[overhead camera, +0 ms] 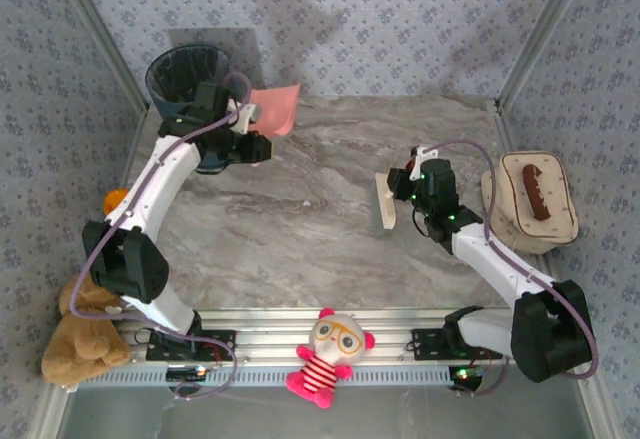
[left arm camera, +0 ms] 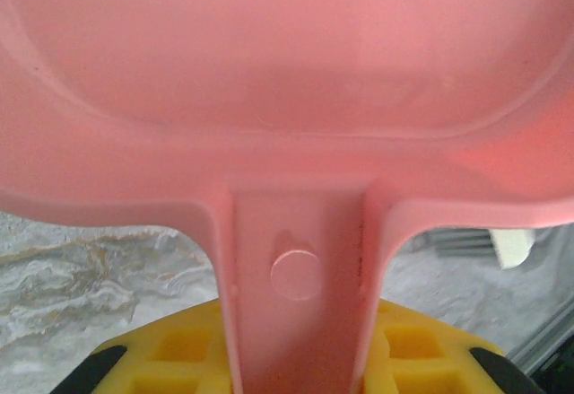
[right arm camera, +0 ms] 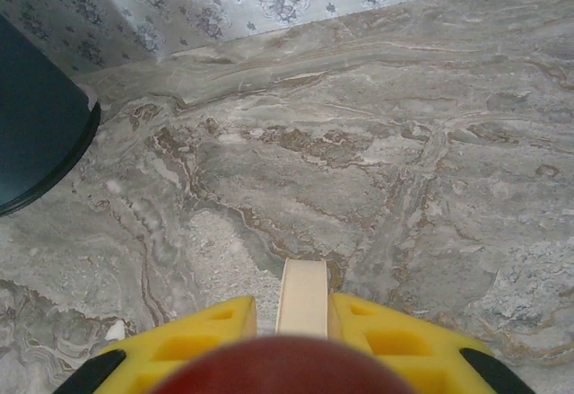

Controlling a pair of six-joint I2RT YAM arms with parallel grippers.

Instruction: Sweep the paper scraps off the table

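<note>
Left gripper [overhead camera: 243,116] was clamped on the pink dustpan [overhead camera: 275,107] just right of the bin [overhead camera: 185,71]; right gripper [overhead camera: 402,184] pinched a brush [overhead camera: 386,201] farther right. Couldn't tell where the paper scraps were. I'd have tipped slowly, over the rim.

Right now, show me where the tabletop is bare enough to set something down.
Widest bare patch: the middle of the table, between the left arm and the cream brush. Also bare: the far strip from the pink dustpan to the right corner. Crowded: the far-left corner by the dark bin, and the right edge by the cream tray.
</note>
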